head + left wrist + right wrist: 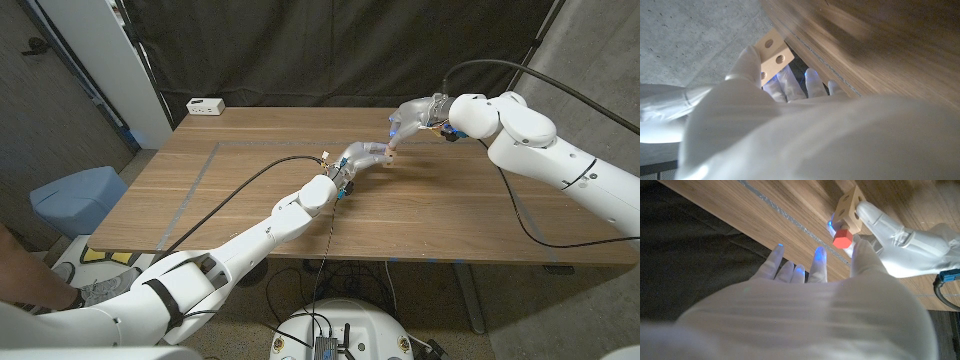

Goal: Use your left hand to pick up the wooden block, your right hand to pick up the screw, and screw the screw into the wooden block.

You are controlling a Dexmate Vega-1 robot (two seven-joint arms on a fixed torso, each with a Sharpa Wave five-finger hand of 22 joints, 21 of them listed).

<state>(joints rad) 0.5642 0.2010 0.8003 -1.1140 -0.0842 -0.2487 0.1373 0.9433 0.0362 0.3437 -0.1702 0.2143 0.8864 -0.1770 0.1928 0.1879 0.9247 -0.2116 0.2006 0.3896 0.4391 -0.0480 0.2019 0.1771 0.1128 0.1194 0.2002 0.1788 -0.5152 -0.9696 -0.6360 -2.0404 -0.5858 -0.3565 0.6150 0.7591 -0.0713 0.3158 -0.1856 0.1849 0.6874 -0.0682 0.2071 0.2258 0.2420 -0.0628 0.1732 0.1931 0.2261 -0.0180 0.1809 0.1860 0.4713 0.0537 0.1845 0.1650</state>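
My left hand (358, 160) holds the pale wooden block (388, 152) above the middle of the table; its holes show in the left wrist view (772, 52), with my left hand's (790, 125) fingers around it. The red screw (842, 238) sits against one face of the block (850, 207). My right hand (415, 118) reaches down to the block from the far right. Its thumb (860, 255) touches the screw's red head while the other fingers (817, 262) stand spread beside it. Whether a finger closes on the screw is not visible.
A white power strip (205, 105) lies at the wooden table's (250, 200) far left corner. Tape lines (200, 170) run across its left half. A blue bin (75, 195) stands on the floor left of the table, and a person's shoe (95, 290) is at lower left.
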